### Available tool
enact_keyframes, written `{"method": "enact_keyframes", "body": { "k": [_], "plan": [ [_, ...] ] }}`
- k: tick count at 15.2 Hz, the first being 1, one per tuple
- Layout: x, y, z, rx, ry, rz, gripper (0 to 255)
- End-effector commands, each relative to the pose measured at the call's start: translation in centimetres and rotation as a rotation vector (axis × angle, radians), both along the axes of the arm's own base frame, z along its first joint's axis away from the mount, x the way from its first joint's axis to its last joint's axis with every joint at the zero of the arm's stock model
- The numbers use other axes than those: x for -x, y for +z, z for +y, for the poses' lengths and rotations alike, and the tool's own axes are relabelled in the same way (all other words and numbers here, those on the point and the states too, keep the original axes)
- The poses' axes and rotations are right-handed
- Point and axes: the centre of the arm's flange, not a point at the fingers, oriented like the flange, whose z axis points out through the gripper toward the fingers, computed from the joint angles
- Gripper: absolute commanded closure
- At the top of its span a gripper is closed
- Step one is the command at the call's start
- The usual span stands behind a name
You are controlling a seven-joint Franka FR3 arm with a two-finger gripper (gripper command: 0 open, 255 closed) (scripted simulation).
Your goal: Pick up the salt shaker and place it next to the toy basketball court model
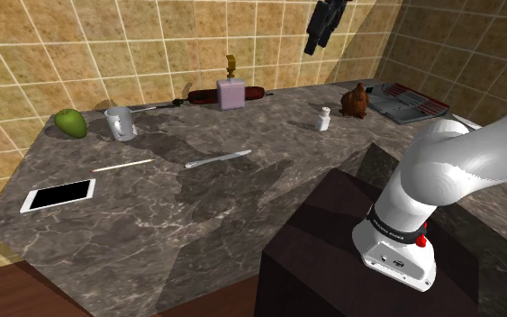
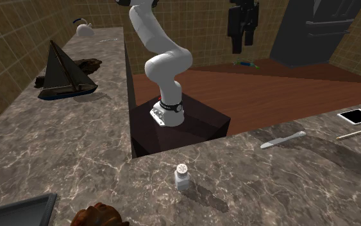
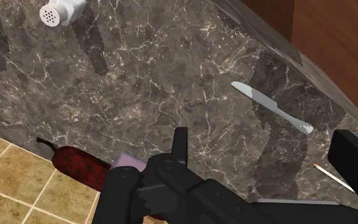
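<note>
White arm reaches high over the marble counter's (image 1: 242, 207) back edge, gripper (image 1: 314, 45) spread apart and empty; salt shaker (image 1: 325, 118) stands upright nearby.

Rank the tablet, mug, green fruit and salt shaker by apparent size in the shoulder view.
1. Tablet, though it lies nearest the camera.
2. Green fruit and mug: too alike to rank.
3. Salt shaker, clearly smallest.

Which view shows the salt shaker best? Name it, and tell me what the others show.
The second exterior view: the salt shaker stands close and whole, its holed cap plain. The shoulder view shows it small and far off; the wrist view catches mostly its cap, body cut off.
</note>
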Motion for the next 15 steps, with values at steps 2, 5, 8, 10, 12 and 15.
{"method": "enact_keyframes", "body": {
  "k": [2, 5, 8, 10, 12, 15],
  "plan": [
    [-0.3, -0.8, -1.0, 0.0, -0.004, 0.007, 0],
    [-1.2, -3.3, -3.9, 0.001, -0.016, 0.028, 0],
    [-2.0, -5.8, -6.8, 0.002, -0.028, 0.048, 0],
    [-2.5, -7.5, -8.8, 0.002, -0.036, 0.062, 0],
    [-3.0, -9.2, -10.8, 0.003, -0.044, 0.076, 0],
    [-3.6, -11.7, -13.7, 0.004, -0.056, 0.096, 0]
  ]
}}
